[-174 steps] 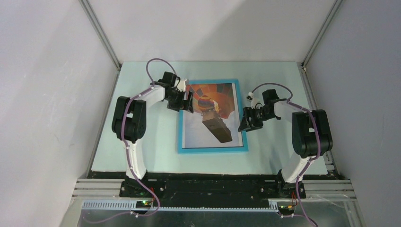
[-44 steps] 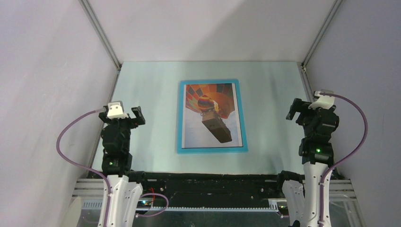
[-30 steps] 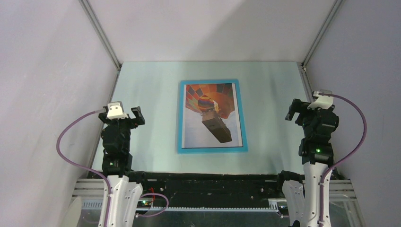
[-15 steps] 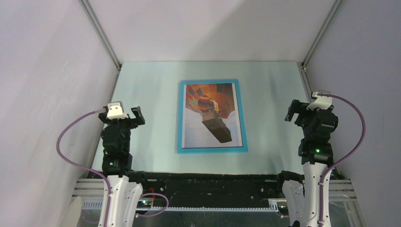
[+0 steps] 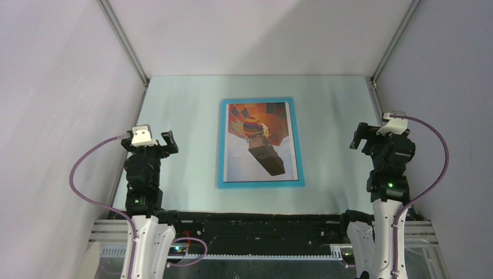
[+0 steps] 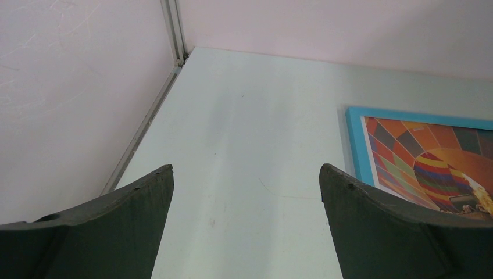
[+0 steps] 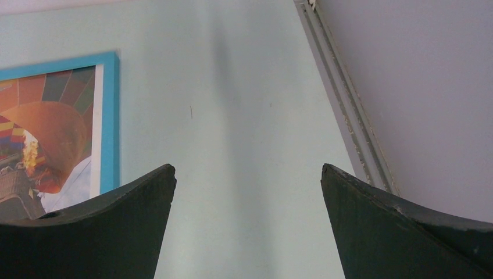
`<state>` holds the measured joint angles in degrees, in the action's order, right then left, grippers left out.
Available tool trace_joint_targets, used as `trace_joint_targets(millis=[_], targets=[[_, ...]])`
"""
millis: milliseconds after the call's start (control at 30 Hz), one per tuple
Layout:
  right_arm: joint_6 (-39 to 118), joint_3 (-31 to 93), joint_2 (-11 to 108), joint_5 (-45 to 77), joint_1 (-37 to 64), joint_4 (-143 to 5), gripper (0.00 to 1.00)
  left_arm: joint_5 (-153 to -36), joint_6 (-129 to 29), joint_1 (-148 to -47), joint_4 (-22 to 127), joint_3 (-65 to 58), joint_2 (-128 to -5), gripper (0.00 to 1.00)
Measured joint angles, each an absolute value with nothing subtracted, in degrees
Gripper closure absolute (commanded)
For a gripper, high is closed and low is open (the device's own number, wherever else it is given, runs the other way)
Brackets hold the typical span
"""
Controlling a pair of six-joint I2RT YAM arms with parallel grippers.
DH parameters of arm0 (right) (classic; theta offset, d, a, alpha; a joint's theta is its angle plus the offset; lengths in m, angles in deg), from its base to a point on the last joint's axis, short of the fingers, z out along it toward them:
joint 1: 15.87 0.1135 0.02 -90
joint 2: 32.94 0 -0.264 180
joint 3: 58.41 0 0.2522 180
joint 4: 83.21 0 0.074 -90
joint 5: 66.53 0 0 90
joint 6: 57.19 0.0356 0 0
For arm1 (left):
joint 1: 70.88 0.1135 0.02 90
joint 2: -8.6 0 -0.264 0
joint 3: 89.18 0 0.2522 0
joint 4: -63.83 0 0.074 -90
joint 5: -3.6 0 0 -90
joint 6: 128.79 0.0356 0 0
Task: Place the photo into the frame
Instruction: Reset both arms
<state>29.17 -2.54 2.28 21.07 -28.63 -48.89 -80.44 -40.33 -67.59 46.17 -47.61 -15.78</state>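
The photo [image 5: 258, 141] lies in the blue frame [image 5: 260, 184]. The left claw [image 6: 245, 171] is at its 9 o'clock, the right claw [image 7: 247, 170] at 3 o'clock, both wide and empty.

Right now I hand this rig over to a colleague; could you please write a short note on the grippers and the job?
Left gripper: open, empty, above the left side of the table, clear of the frame.
Right gripper: open, empty, above the right side.
The photo lies inside the frame, balloon side up, flat at mid-table.
Done: the photo appears seated, with blue border on all four sides.
Left: seemingly nothing; the back cannot be seen.
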Motion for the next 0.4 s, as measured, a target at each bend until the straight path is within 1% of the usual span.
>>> trace_joint_targets(millis=[400], targets=[[29.0, -2.5, 2.5, 21.3, -28.0, -48.9, 0.01, -80.4, -40.3, -67.6, 46.4, -48.2, -15.8, 0.0]])
